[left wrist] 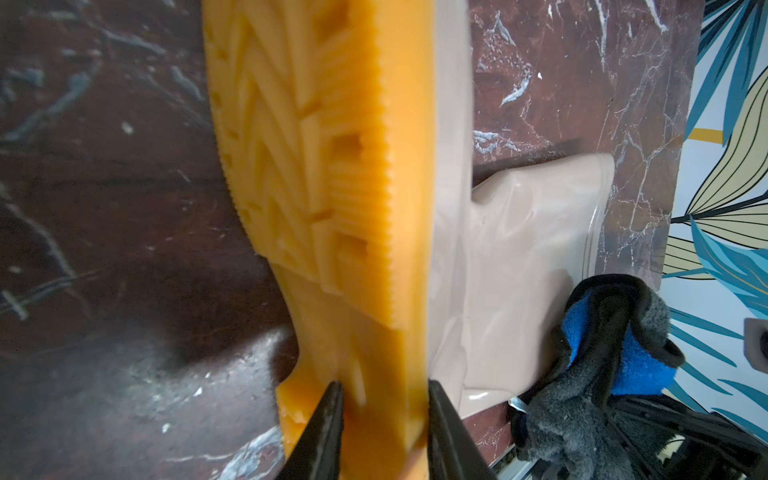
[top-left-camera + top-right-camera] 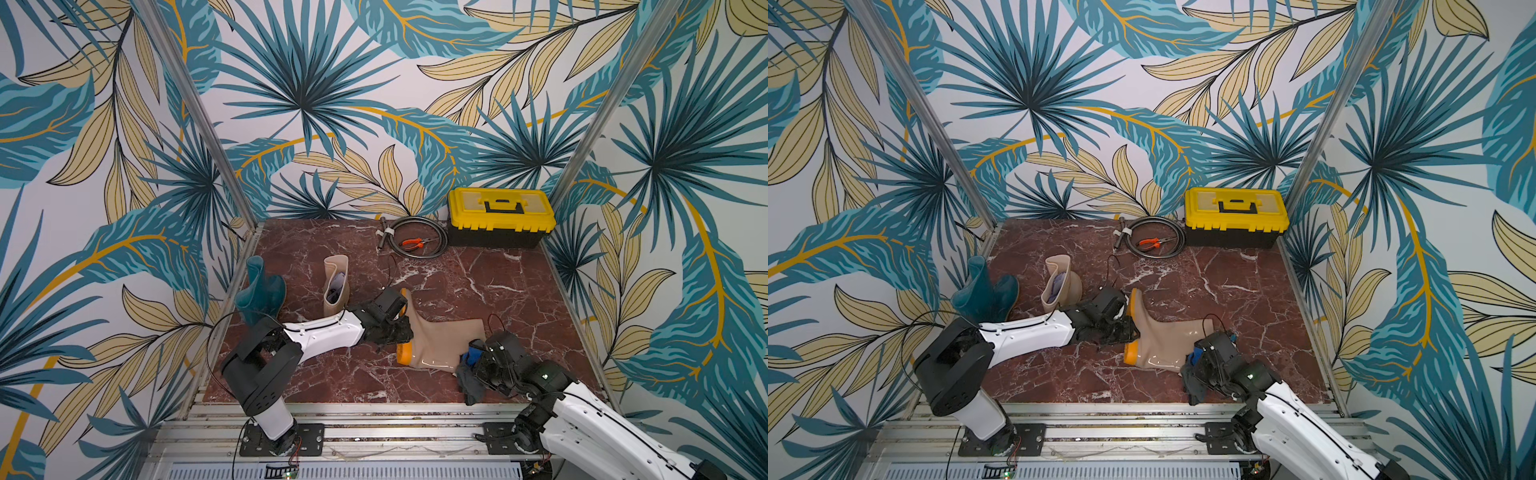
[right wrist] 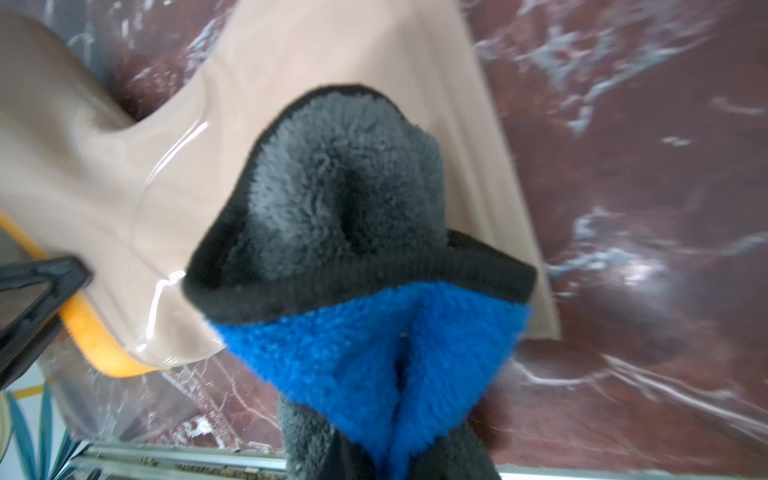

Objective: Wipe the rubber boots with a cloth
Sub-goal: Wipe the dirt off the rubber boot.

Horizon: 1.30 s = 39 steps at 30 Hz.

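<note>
Nearest, the right end effector [image 2: 478, 361] is clamped tight on the cloth [image 3: 353, 232], its jaws buried in the bunched pile. The cloth, charcoal with a bright blue face and a black hem, sits at the shaft of the lying beige boot [image 2: 440, 340] near its top rim. Much of it hangs loose, so a stroke could drag that tail over the bench [image 2: 478, 282] rather than wipe.

Further in, the left end effector [image 1: 384, 399], partly open, pinches the boot's ridged orange sole [image 1: 311, 166] by a narrow edge. The rubber is glossy and smooth, so it could slip or pivot under pressure.

Beyond, the upright beige boot [image 2: 334, 286] and teal boot [image 2: 259, 291] stand well apart from the cloth.
</note>
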Each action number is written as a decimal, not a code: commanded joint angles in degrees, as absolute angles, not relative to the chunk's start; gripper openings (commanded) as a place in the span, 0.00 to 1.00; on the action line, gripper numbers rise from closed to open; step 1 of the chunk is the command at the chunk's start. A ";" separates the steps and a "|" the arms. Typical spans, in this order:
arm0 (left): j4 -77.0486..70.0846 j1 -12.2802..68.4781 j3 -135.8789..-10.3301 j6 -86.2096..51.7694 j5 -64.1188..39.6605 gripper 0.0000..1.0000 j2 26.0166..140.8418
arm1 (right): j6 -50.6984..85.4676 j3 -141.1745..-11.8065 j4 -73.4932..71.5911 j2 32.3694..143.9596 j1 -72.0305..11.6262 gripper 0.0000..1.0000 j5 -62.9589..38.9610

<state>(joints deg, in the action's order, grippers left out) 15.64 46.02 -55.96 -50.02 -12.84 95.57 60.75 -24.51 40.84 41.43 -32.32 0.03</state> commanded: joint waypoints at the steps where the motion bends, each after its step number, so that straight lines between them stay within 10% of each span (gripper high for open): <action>1: 13.27 47.07 -55.10 -49.92 -15.43 0.38 97.32 | 58.20 -27.45 42.54 46.52 -32.06 0.00 -0.26; 9: 13.45 49.66 -51.39 -49.92 -9.17 0.60 92.57 | 48.93 -43.30 32.32 63.43 -32.78 0.00 -2.23; 17: 13.45 52.35 -50.78 -50.53 -9.28 0.60 96.04 | 47.81 -61.70 16.53 86.55 -32.67 0.00 -9.01; 23: 13.45 52.63 -48.48 -49.07 -5.77 0.40 94.11 | 47.72 -73.25 15.65 98.70 -32.60 0.00 -13.07; 30: 13.36 50.68 -50.64 -40.42 -8.57 0.05 93.30 | 49.18 -62.32 13.60 92.72 -31.96 0.00 -11.76; 36: 13.45 49.21 -56.49 -31.67 -10.52 0.09 94.41 | 51.58 -48.01 13.92 82.11 -31.55 0.00 -10.63; 39: 13.58 48.39 -58.42 -29.54 -10.23 0.33 95.10 | 55.01 -41.24 10.25 78.10 -31.55 0.00 -12.22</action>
<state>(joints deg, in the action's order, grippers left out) 16.19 49.34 -54.83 -34.96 -9.65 95.13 51.55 -46.24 12.25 80.60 -31.40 -11.05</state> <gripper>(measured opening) 0.295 0.111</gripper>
